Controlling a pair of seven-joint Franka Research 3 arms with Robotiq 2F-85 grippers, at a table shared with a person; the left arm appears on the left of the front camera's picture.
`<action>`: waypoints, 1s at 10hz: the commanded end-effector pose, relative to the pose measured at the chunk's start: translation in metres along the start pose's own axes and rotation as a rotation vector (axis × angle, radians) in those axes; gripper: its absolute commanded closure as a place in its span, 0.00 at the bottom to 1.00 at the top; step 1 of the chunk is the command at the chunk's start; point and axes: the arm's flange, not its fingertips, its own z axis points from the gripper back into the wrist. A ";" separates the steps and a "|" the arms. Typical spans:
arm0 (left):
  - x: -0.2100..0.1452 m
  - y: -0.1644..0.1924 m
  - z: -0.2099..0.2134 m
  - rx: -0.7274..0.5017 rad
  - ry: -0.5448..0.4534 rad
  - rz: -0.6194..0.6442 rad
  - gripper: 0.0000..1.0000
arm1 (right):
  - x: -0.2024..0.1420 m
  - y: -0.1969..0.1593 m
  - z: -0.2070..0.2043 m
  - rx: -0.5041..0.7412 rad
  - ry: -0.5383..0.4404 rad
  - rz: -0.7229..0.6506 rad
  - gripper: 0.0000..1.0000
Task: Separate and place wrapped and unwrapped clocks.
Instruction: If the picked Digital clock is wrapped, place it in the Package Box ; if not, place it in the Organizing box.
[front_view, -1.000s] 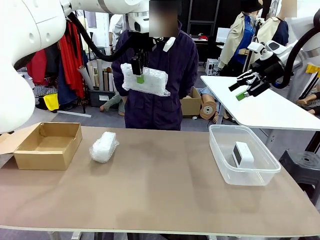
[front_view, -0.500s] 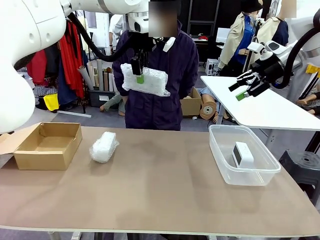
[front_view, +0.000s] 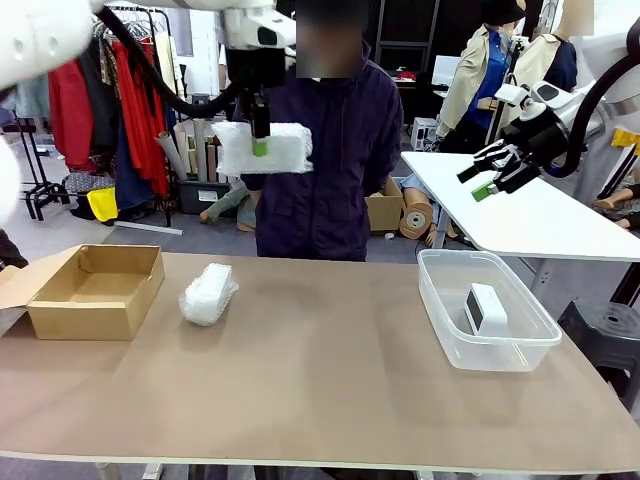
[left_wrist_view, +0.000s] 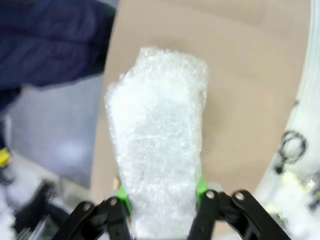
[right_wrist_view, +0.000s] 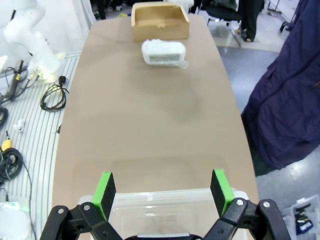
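Well below the left claw and off to its left, an open cardboard box sits at the desk edge. It is empty, so it is probably the bin meant for the wrapped pieces. The second wrapped clock lies on the desk just beside that box, almost straight beneath the claw, and it looks to be waiting its turn.

The left claw is clamped on the held wrapped clock, high above the desk in front of the person. In the left wrist view, the green pads pinch the bubble wrap around its middle and the rest of the bundle sticks out past the fingers. A grip on soft wrap like this could slip, so I judge the height is there to carry the bundle over the box wall.

Below the right claw stands a clear tub with the bare clock upright inside, so the unwrapped side seems sorted already. The right claw is spread apart and empty, raised above the tub, likely parked out of the way.
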 end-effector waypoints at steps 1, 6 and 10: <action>-0.063 -0.042 -0.007 0.102 -0.010 0.281 1.00 | 0.002 0.003 0.000 0.005 0.017 0.009 0.00; -0.193 -0.054 -0.031 0.144 0.090 0.800 1.00 | 0.002 0.003 0.000 0.005 0.017 0.009 0.00; -0.254 -0.060 -0.057 0.235 0.212 0.958 1.00 | 0.002 0.003 0.000 0.005 0.017 0.009 0.00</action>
